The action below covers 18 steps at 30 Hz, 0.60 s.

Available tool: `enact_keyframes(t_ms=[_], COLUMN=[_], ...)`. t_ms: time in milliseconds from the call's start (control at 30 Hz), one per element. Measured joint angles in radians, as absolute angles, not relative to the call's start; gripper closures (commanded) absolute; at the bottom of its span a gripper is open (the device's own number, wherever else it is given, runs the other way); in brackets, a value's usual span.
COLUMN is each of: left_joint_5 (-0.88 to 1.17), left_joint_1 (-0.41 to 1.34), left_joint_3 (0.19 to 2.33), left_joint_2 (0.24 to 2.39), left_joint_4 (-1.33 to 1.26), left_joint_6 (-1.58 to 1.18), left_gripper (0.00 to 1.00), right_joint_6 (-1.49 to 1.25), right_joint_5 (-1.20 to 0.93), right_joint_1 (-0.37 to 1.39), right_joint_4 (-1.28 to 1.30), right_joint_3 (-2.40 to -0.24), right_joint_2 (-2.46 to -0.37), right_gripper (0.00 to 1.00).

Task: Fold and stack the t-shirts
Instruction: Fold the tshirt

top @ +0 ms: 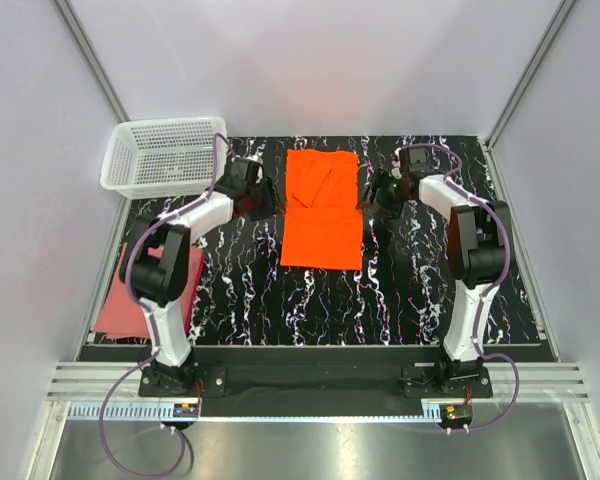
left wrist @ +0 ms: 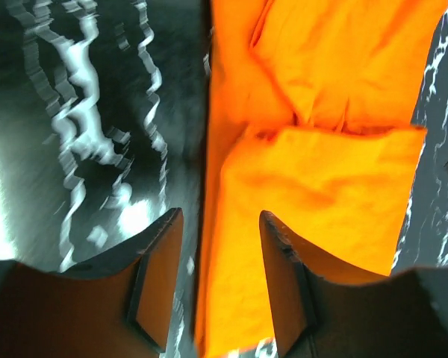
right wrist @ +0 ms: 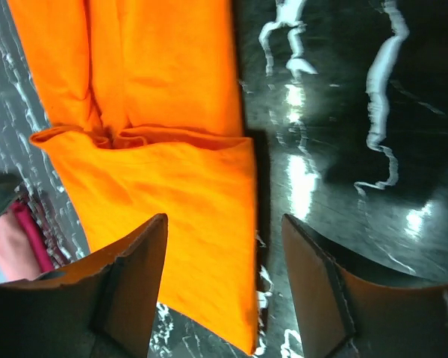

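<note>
Orange t-shirt (top: 322, 208), part folded, on the surface (top: 420, 290) right of the basket (top: 165, 160).
Your left tool (left wrist: 220, 216) and right tool (right wrist: 224, 220) gape, empty; it looks like light, limp cloth, so pinch both layers at the corners.

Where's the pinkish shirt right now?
In the overhead view, the pinkish shirt lies at the left edge of the table, partly behind the left arm, nearer than the white basket.

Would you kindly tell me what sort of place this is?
Probably a robotics lab test cell: white panels wall in a black marbled table, the left arm and right arm are bolted at its near edge, and an orange t-shirt lies between them.
</note>
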<state>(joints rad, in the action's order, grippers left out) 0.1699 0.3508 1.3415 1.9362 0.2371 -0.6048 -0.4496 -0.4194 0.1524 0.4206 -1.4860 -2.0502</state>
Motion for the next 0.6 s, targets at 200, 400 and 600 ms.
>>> enact_keyframes(t_ms=[200,400,600], left_joint_5=[0.154,0.291,0.369], left_joint_1=[0.390,0.450,0.439], left_joint_3=[1.236,1.175,1.183], left_joint_2=[1.752,1.806,1.955], left_joint_4=[0.210,0.049,-0.028], left_joint_6=[-0.580,-0.612,-0.630], left_gripper=[0.60,0.59,0.59], right_joint_6=[-0.451,-0.506,-0.512], right_joint_5=[-0.385,-0.445,-0.505], right_joint_1=[0.171,0.234,0.230], right_joint_4=[0.411,0.282,0.231], right_joint_3=[-1.375,-1.221,-1.249], right_joint_2=[-1.930,-1.866,-1.935], right_gripper=[0.49,0.68,0.82])
